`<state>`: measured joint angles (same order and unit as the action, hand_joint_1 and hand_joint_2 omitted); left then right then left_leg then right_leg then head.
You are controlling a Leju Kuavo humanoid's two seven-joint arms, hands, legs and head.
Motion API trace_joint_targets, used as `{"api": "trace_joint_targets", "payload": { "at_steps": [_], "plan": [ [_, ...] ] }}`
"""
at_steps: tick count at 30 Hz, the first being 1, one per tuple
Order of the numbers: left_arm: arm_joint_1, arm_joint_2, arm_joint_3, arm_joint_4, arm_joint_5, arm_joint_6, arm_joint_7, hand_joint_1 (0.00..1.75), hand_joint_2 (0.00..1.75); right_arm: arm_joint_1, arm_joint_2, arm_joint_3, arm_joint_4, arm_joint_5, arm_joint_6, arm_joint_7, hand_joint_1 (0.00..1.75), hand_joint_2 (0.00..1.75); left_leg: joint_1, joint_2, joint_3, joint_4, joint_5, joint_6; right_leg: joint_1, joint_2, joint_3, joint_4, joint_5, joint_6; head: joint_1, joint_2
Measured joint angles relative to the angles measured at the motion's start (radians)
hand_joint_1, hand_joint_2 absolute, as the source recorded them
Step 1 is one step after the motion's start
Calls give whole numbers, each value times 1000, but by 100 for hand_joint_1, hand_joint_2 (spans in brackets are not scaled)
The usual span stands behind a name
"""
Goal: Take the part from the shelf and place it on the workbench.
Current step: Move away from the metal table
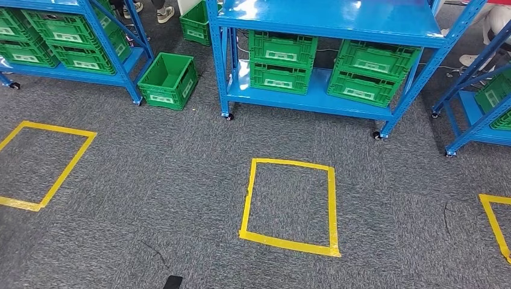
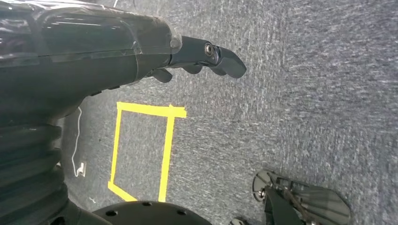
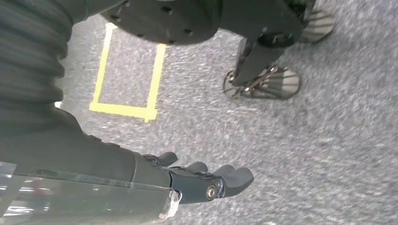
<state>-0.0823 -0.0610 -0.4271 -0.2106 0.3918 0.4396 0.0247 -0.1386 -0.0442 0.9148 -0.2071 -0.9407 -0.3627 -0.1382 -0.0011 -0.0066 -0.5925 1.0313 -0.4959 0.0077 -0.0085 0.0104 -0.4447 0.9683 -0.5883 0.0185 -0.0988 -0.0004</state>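
A blue wheeled shelf (image 1: 325,21) stands ahead across the grey carpet. Its low tier carries stacked green crates (image 1: 282,54) and a second stack (image 1: 373,67); what lies inside them is hidden. My left hand (image 2: 206,58) hangs at my side above the carpet, fingers loosely apart, holding nothing. My right hand (image 3: 206,180) hangs the same way on the other side, also with nothing in it.
A yellow tape square (image 1: 289,244) marks the floor just before me, with others at far left (image 1: 60,174) and far right (image 1: 494,223). An open green crate (image 1: 169,78) sits on the floor between the middle shelf and a left shelf (image 1: 72,36). A person's shoes (image 1: 164,12) show behind.
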Motion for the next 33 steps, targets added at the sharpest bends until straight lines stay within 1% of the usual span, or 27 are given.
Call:
{"api": "trace_joint_targets", "payload": {
  "at_steps": [2, 4, 7, 10, 19, 24, 28, 33],
  "plan": [
    [0, -3, -5, 0, 7, -3, 0, 0, 175, 5, -1, 0, 0, -1, -4, 17, 0, 175, 0, -1, 0, 0, 0, 0, 0, 0, 0, 0, 0, 0, 0, 0],
    [0, -6, -8, 0, 8, -10, 17, 0, 175, 15, -1, 0, 0, -5, -8, 24, 0, 175, 0, -1, 0, 0, 0, 0, 0, 0, 0, 0, 0, 0, 0, 0],
    [0, -9, -19, 0, -4, -26, 55, 0, 175, 24, -1, 0, 0, -12, -12, 26, 0, 175, 0, -1, 0, 0, 0, 0, 0, 0, 0, 0, 0, 0, 0, 0],
    [0, -11, -31, 0, -15, -35, 70, 0, 175, 25, 0, 0, 0, -15, -13, 24, 0, 175, 0, 0, 0, 0, 0, 0, 0, 0, 0, 0, 0, 0, 0, 0],
    [0, -11, -54, 0, -24, -39, 58, 0, 175, 26, 0, 0, 0, -21, -14, 6, 0, 175, 0, 0, 0, 0, 0, 0, 0, 0, 0, 0, 0, 0, 0, 0],
    [0, -11, -63, 0, -25, -44, 16, 0, 175, 26, -1, 0, 0, -21, -14, 1, 0, 175, 0, 0, 0, 0, 0, 0, 0, 0, 0, 0, 0, 0, 0, 0],
    [0, -11, -74, 0, -27, -53, -7, 0, 175, 27, 0, 0, 0, -15, -14, 16, 0, 175, 0, 0, 0, 0, 0, 0, 0, 0, 0, 0, 0, 0, 0, 0],
    [-1, -11, -80, 1, -17, -61, 1, 0, 175, 29, 2, 0, 0, 9, -19, 42, 0, 175, 0, 1, 0, 0, 0, 0, 0, 0, 0, 0, 0, 0, 0, 0]
  ]
}}
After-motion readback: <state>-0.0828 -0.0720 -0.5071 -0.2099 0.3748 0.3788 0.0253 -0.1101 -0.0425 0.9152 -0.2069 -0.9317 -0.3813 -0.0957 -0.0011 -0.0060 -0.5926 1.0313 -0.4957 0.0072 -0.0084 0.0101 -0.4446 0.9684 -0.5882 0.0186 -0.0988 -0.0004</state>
